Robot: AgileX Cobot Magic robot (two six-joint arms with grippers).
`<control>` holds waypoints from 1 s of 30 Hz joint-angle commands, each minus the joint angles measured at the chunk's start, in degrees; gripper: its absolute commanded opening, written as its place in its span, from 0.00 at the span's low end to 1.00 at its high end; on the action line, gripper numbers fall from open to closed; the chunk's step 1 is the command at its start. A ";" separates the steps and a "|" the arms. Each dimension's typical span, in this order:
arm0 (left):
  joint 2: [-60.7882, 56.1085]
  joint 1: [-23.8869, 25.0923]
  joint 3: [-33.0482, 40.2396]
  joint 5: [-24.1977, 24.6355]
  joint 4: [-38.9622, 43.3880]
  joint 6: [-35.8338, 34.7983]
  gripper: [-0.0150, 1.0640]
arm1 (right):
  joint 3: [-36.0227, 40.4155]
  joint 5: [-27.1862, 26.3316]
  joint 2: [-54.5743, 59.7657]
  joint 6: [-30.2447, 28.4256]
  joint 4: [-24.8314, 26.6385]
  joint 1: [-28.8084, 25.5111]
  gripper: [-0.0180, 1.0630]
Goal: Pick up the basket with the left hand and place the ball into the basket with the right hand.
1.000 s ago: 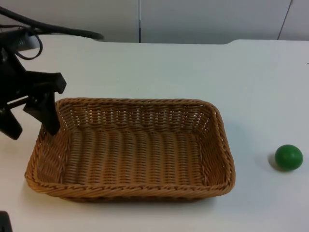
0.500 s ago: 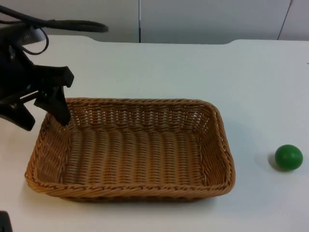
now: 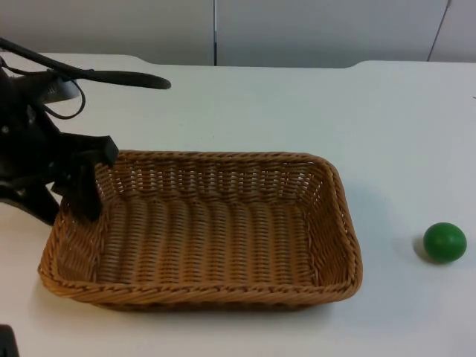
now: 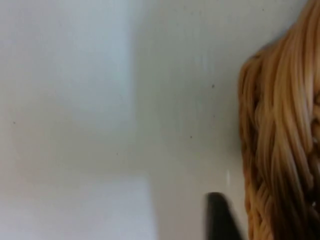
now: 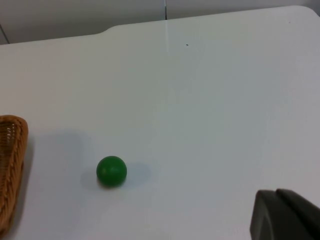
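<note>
**Inspector:** The white bench carried a wicker basket, resting flat, its long sides running across the top view. What was the left pincer's position?

**Assistant:** The left pincer stood at the basket's left end wall, near the far corner. Its jaws were spread, one finger inside the wall and the other outside, straddling the rim without clamping it. In the left wrist view the woven rim ran just beside a black fingertip.

**Inspector:** Advice for the step in hand?

**Assistant:** In my judgement the grasp on the rim was not yet made. The fingers should settle far enough down that the thick braided edge sits between the pads, then close firmly; a corner hold may let the basket tip when lifted, so the lift should be slow and level.

**Inspector:** And the ball?

**Assistant:** The green ball lay on the bench to the right of the basket, well apart from the left pincer. In the right wrist view the ball sat ahead of the waiting right pincer; whether that pincer was wide or narrow I cannot tell
</note>
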 commanded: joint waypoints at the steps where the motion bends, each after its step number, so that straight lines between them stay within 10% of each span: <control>1: -0.14 -0.37 0.21 -1.13 0.23 0.01 0.28 | 0.34 -0.44 0.50 0.15 -0.09 0.17 0.01; 3: -0.14 -0.37 0.21 -1.24 0.93 0.01 0.03 | 0.34 -0.44 0.50 0.15 -0.09 0.17 0.01; 30: -4.34 2.27 -4.27 5.11 -4.27 -3.43 0.01 | 0.34 -0.44 0.50 0.15 -0.09 0.17 0.01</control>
